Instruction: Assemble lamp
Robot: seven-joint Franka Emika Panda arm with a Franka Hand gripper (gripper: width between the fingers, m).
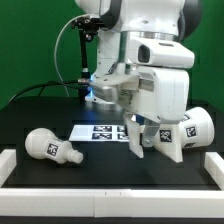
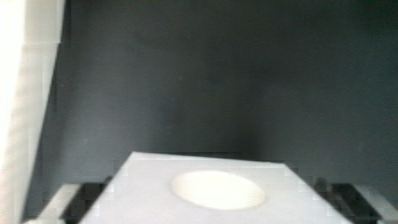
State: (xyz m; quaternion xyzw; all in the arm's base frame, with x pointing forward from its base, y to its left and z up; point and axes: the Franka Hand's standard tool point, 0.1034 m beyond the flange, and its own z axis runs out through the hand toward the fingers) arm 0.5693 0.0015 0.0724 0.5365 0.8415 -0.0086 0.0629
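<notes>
My fingers (image 2: 201,203) are clamped on the base (image 2: 199,186). In the wrist view the flat white square sits between my two dark pads (image 2: 71,197), one at each of its side edges, and its round hole (image 2: 214,186) lies just ahead of my grip. Beyond the base I see only the dark tabletop (image 2: 196,80) and a white rim (image 2: 16,100) along one side.

In the exterior view the base (image 1: 172,142) stands tilted in my fingers (image 1: 146,146), a black tag facing the camera. I cannot tell whether its lower edge touches the tabletop (image 1: 35,112).

The shade (image 1: 197,127) lies on its side just beyond the base, toward the exterior view's right, near my fingers but apart from them. The bulb (image 1: 50,147) lies on its side well apart from my fingers, toward the exterior view's left, its ribbed neck pointing my way. The marker board (image 1: 100,132) lies flat on the tabletop just beside my fingers, between them and the bulb.
</notes>
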